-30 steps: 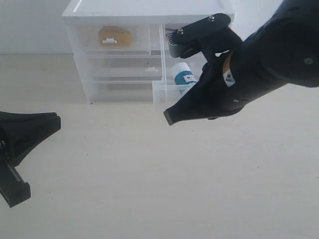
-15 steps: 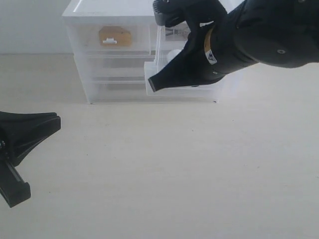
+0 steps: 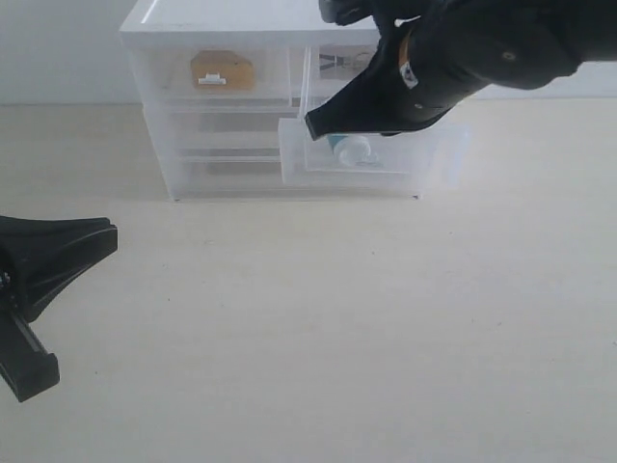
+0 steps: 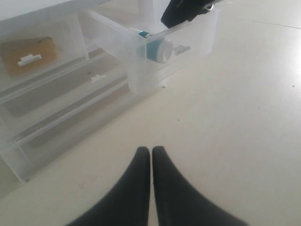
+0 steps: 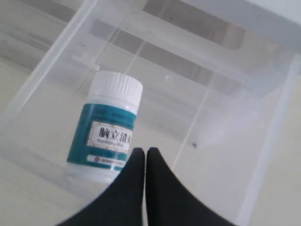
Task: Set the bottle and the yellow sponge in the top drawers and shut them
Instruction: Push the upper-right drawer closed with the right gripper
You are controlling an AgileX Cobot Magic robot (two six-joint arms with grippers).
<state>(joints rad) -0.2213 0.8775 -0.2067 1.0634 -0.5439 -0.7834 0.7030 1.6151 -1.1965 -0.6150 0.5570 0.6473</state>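
Note:
The yellow sponge lies inside the pushed-in left top drawer; the left wrist view shows the sponge behind its white tab. The right top drawer is pulled far out. The bottle lies on its side in it, also visible as bottle and bottle. My right gripper hovers over that drawer, shut and empty, its tips just beside the label. My left gripper is shut and empty over the table, low at the left.
The white cabinet stands at the back of the pale table, with wider full-width drawers under the top pair, all pushed in. The pulled-out drawer's wall and tab handle jut toward the table's front.
My right arm has swung up and back over the open drawer. The bottle still lies on its side. The drawer has shifted left. The left arm is still.

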